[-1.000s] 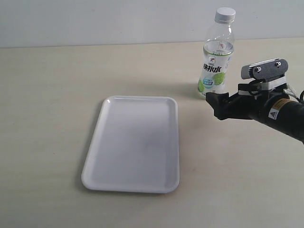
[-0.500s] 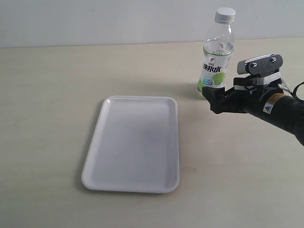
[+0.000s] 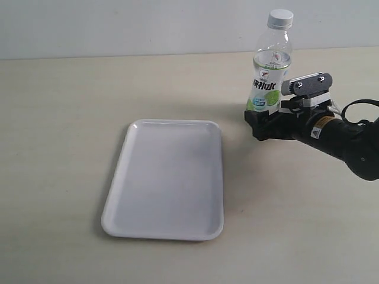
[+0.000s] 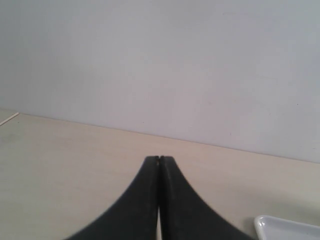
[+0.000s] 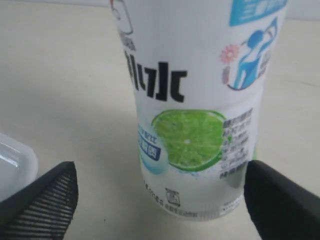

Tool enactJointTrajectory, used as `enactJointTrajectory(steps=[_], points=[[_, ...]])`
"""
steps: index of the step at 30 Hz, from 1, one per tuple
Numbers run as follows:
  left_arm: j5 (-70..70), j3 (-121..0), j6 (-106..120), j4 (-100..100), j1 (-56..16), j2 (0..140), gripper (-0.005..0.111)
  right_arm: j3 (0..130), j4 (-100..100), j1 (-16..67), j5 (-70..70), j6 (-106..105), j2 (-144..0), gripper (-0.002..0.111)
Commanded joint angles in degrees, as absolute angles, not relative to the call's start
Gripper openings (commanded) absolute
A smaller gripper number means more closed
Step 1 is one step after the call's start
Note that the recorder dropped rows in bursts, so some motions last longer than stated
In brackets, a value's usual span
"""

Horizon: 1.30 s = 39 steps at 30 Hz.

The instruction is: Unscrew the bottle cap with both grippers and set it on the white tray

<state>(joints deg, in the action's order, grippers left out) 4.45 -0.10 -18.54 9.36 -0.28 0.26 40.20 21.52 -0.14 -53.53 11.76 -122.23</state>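
Note:
The bottle (image 3: 269, 77) stands upright on the table at the back right, with the bottle cap (image 3: 280, 18) screwed on top. In the right wrist view its lime label (image 5: 195, 125) fills the picture. My right gripper (image 3: 256, 124) is open and low at the bottle's base; its jaws stand either side of the bottle (image 5: 160, 185), one fingertip (image 5: 265, 195) close to its wall, the other well apart. The white tray (image 3: 166, 177) lies flat to the left. My left gripper (image 4: 159, 159) is shut on nothing, over bare table, and does not show in the exterior view.
A pale wall rises behind the beige table (image 3: 65, 118). A corner of the tray (image 5: 15, 160) shows beside my right gripper's ribbed fingertip (image 5: 60, 195). Another tray corner (image 4: 287, 227) lies near my left gripper.
My right gripper has moved left and further back toward the bottle, so the bottle's base now sits between its open jaws. The bottle and tray have not moved.

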Motion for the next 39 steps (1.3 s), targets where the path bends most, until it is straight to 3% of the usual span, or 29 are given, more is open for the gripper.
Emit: enactJointTrajectory(steps=[1,39], points=[[4.3,0.0,-18.6,9.7,-0.1,0.0,0.000,42.3,21.6,-0.3,-53.7,11.6,-123.6,0.086],[4.3,0.0,-18.6,9.7,-0.1,0.0,0.000,45.1,16.5,-0.3,-62.5,7.3,-126.1,0.089]])
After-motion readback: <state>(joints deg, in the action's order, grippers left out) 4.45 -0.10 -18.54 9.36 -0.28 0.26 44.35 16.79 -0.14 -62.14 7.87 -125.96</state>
